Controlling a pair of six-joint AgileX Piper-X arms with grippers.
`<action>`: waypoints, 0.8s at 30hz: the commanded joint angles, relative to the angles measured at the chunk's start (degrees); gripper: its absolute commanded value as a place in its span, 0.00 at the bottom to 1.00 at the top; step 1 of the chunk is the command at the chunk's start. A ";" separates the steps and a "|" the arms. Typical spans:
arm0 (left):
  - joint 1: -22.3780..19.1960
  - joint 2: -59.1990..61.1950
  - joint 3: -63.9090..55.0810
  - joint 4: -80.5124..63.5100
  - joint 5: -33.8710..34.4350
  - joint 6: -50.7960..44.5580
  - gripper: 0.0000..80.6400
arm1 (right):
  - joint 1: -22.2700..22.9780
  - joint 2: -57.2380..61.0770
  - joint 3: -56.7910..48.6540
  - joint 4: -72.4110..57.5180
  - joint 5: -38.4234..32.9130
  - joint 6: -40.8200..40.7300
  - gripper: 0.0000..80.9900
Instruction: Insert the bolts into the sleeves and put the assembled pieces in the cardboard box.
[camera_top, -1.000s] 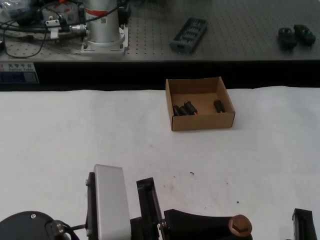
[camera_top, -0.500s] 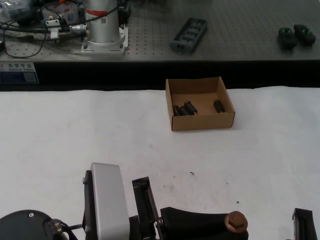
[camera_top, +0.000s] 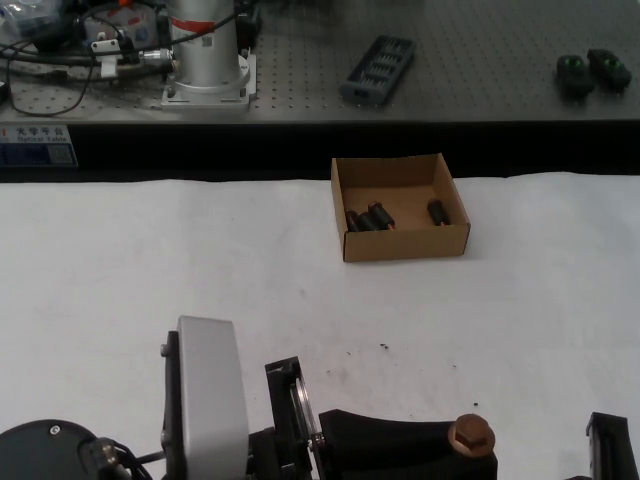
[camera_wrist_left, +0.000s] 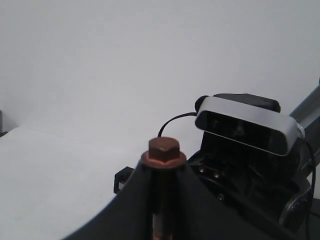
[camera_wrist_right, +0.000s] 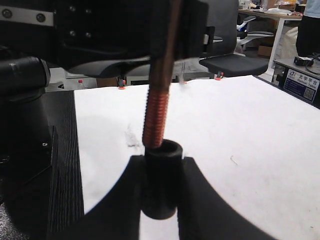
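While the left tool (camera_wrist_left: 162, 172) is clamping the bolt (camera_wrist_left: 163, 152), the right tool (camera_wrist_right: 160, 162) is pinching the sleeve (camera_wrist_right: 161, 185), the bolt tip meeting its mouth, over the bench's (camera_top: 150, 260) near edge, well apart from the box (camera_top: 405, 242).

High camera from behind, down over the bench (camera_top: 120, 260); both wrist cameras close on the bolt (camera_wrist_left: 163, 151).

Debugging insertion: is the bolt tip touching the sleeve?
Cannot tell. Right wrist view: the bolt tip overlaps the sleeve rim, no gap visible, but depth is unclear.
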 joint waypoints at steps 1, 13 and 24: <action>-0.24 -0.67 -0.49 -1.29 0.46 -1.01 0.01 | 0.12 -0.12 -0.70 -2.77 -3.63 -0.42 0.06; -0.24 -0.67 -0.49 -0.78 0.46 0.15 0.01 | 0.12 -0.12 -0.70 -2.84 -4.20 -0.29 0.06; -0.24 -0.67 -1.97 -3.97 3.18 -1.21 0.01 | 0.12 -0.12 -0.70 -0.15 -2.44 -0.43 0.06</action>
